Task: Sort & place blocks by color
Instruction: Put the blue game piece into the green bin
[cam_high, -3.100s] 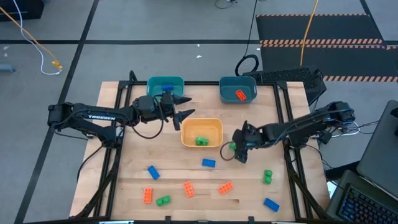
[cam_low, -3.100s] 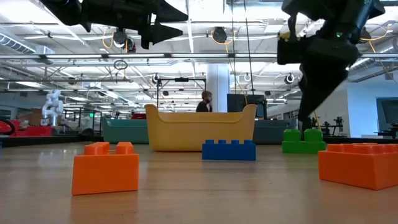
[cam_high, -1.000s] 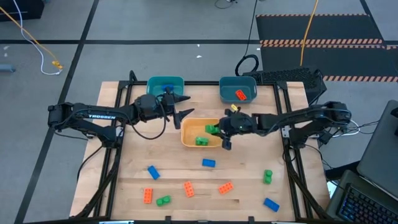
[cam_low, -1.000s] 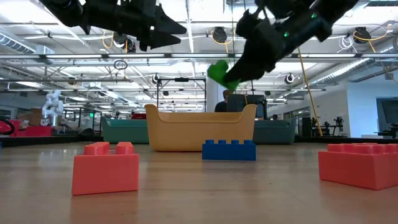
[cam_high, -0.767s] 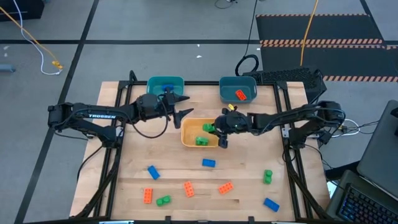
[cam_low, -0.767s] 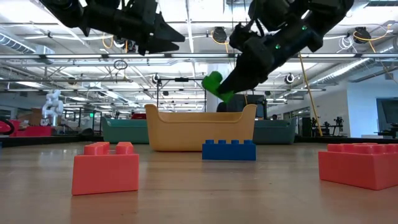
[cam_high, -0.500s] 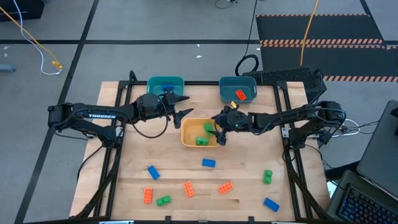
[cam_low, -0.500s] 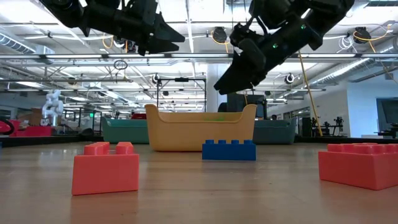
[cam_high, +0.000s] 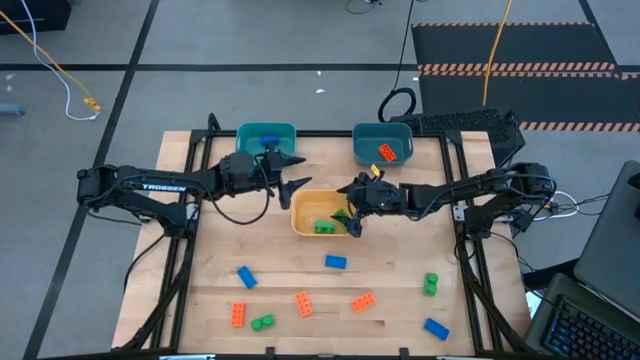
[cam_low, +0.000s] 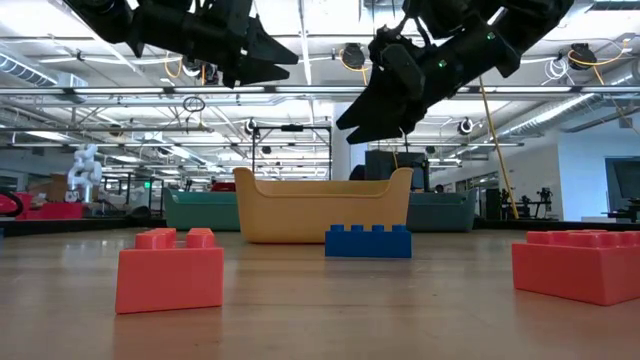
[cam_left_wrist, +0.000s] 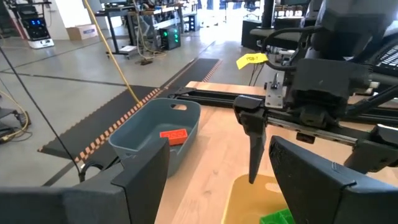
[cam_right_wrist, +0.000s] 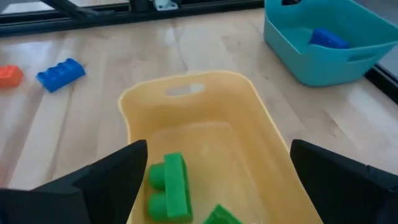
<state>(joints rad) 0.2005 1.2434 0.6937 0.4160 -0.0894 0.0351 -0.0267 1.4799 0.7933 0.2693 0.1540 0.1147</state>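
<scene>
Above the yellow bin (cam_high: 300, 213), the right pincer (cam_high: 350, 207) is hovering wide and empty over green blocks (cam_right_wrist: 168, 185).

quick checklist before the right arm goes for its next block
1. Right gripper open and empty above the yellow bin: ok
2. Green blocks lying inside the yellow bin: ok
3. Next green block on the table, nothing on top: ok
4. Left gripper open, parked by the left teal bin, away from that path: ok
5. Orange block in the right teal bin: ok
</scene>
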